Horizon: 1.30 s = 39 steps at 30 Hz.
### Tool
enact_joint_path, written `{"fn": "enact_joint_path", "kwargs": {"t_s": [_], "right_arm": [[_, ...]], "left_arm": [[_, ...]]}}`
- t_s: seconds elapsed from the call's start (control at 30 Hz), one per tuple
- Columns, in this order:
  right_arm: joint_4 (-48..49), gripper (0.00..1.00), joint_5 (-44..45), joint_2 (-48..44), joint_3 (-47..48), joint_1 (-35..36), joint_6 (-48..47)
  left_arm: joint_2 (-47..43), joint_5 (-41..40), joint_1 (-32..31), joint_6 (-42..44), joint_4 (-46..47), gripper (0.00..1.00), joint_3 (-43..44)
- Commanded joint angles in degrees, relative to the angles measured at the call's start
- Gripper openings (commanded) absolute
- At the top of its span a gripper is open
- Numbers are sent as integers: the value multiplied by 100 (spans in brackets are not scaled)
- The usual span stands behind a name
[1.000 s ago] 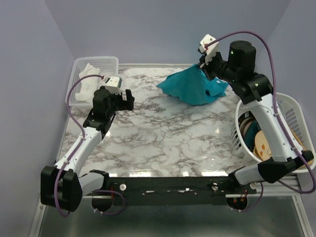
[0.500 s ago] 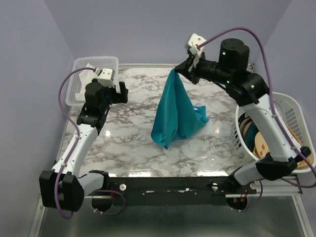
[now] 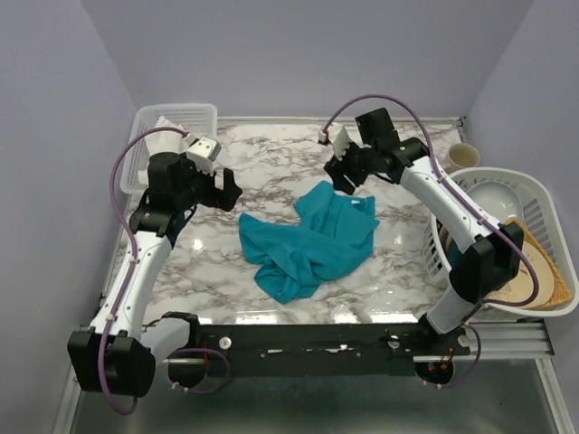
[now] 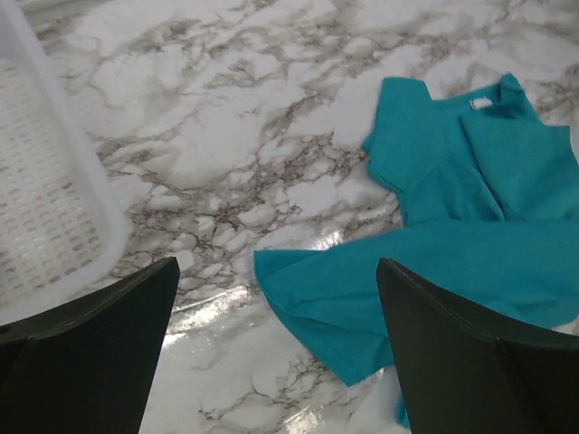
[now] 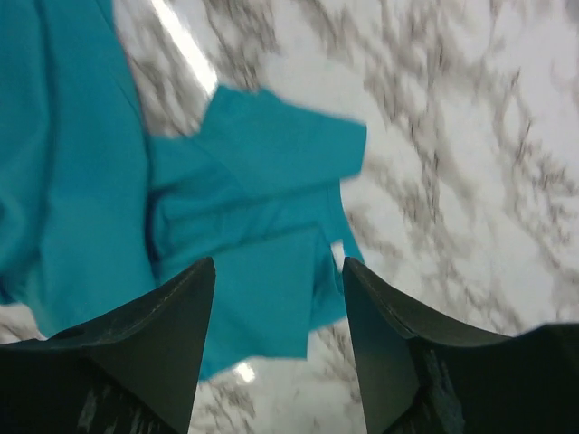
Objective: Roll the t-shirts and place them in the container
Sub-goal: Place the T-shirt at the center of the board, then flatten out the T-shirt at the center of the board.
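Observation:
One teal-blue t-shirt (image 3: 308, 240) lies crumpled and partly spread on the marble table (image 3: 271, 163), near the middle. In the left wrist view the t-shirt (image 4: 470, 199) shows a sleeve and the collar tag. My right gripper (image 3: 344, 179) hovers over the shirt's far edge, open, nothing between its fingers (image 5: 136, 353). From the right wrist, the t-shirt (image 5: 181, 226) lies just below my right gripper (image 5: 279, 344). My left gripper (image 3: 228, 188) hangs wide open left of the shirt, apart from it. The hem reaches in between the fingers of my left gripper (image 4: 276, 353), below them.
A white slotted basket (image 3: 194, 113) holding a white cloth stands at the back left corner; its wall (image 4: 54, 226) is close to my left gripper. A large white laundry basket (image 3: 543, 190) with more items sits at the right edge, a beige cup (image 3: 461, 155) behind it.
My right gripper has opened and let go of the t-shirt, which dropped from hanging into a heap on the table. The right arm came down and leftward. The left arm shifted slightly.

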Motion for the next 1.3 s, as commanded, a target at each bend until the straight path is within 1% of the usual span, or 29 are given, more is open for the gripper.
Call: {"fn": "enact_joint_path", "kwargs": {"t_s": [0.0,0.1,0.13,0.2,0.27,0.3,0.37,0.47,0.6,0.7,0.8,0.83,1.0,1.07,1.13,1.17,1.23,1.27], "right_arm": [[-730,67,1172,311,-918,-499,-1059],[-1080,66,1366,759,-858,-684,-893],[-1151,65,1445,1022,-788,-710,-771],[-1240,64,1472,1209,-603,-868,-410],[-1213,64,1560,1393,-524,-1026,-60],[-1248,64,1569,1472,-419,-1071,12],[-1344,64,1656,1779,-365,-1150,118],[-1528,63,1771,2096,-278,-1246,354],[-1432,63,1841,2167,-506,-1256,303],[-1582,63,1657,2229,-549,-1264,303],[-1661,63,1525,2281,-620,-1273,311],[-1722,63,1481,2386,-585,-1282,312],[-1951,60,1016,2475,-655,-1343,355],[-2108,57,657,2650,-629,-1413,408],[-2101,46,541,2730,-594,-1466,487],[-2083,38,523,2747,-585,-1493,487],[-2127,31,514,2756,-498,-1510,487],[-2136,25,531,2722,-471,-1510,487]], "left_arm": [[626,1025,-72,741,-1300,99,221],[1013,850,-81,846,-1381,99,212],[1110,702,-81,847,-1424,99,230],[1321,525,-81,882,-1608,99,274],[1410,279,-81,1065,-1854,99,423],[1462,226,-81,1179,-2090,99,484],[1472,25,-81,1487,-2224,99,529],[1419,6,-72,1541,-2269,99,467],[1217,269,-81,1138,-1936,99,292],[1120,339,-81,786,-1742,99,169],[1059,375,-81,855,-1645,99,19],[1067,253,-81,882,-1653,99,-16],[1146,146,-64,1084,-1785,99,37],[1199,68,-64,1110,-1750,99,45],[1234,59,-46,1102,-1741,99,98],[1252,41,-37,1136,-1776,99,133],[1348,15,-37,1198,-1890,99,247],[1375,-3,-37,1259,-1917,99,274]]}}
